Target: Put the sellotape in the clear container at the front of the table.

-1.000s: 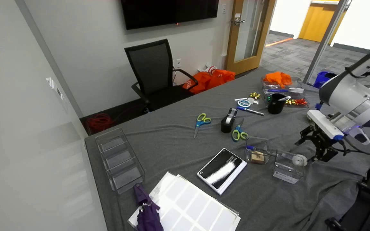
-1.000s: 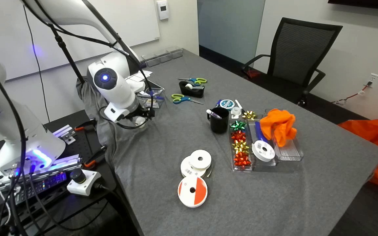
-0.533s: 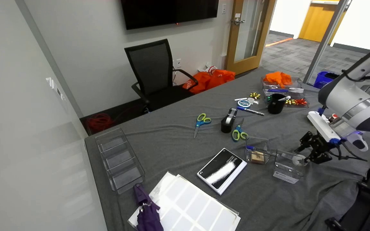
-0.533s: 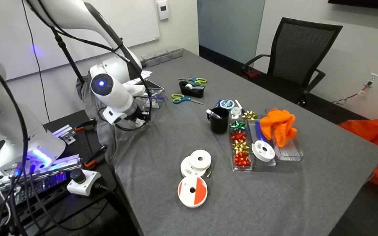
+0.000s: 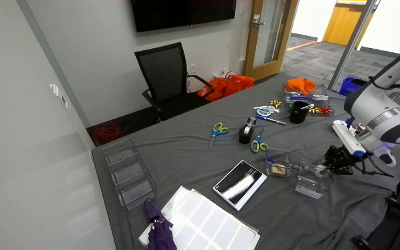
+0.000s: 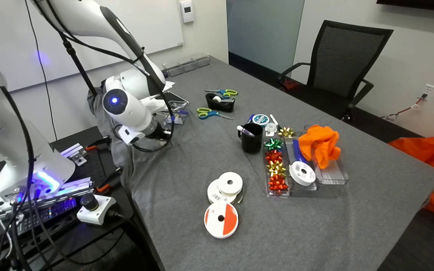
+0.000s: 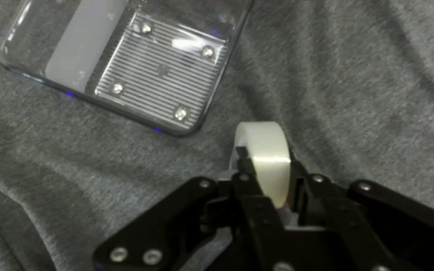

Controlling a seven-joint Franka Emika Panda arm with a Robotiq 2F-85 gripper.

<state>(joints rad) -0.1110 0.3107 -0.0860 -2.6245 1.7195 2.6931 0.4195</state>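
The sellotape (image 7: 268, 141) is a pale roll standing on its edge on the grey cloth. My gripper (image 7: 269, 161) is shut on it, one finger against each flat face. In the wrist view the clear container (image 7: 160, 69) lies up and left of the roll, a short gap away. It is see-through and holds nothing there. An exterior view shows this container (image 5: 311, 185) with a white label on its front, the sellotape (image 5: 320, 171) at its far edge and my gripper (image 5: 327, 166) beside it. In an exterior view the arm mostly hides the roll.
A second clear box (image 5: 278, 169) with a marker and block stands beside the container. Nearby are a black-and-white box (image 5: 240, 184), scissors (image 5: 258, 144) and a black tape dispenser (image 5: 247, 130). A mug (image 6: 251, 139), ribbon spools (image 6: 220, 220) and stepped trays (image 6: 332, 178) lie farther off.
The fingers have come together from wide apart onto the sellotape. The arm has shifted slightly, and the roll has moved a little towards the container in an exterior view.
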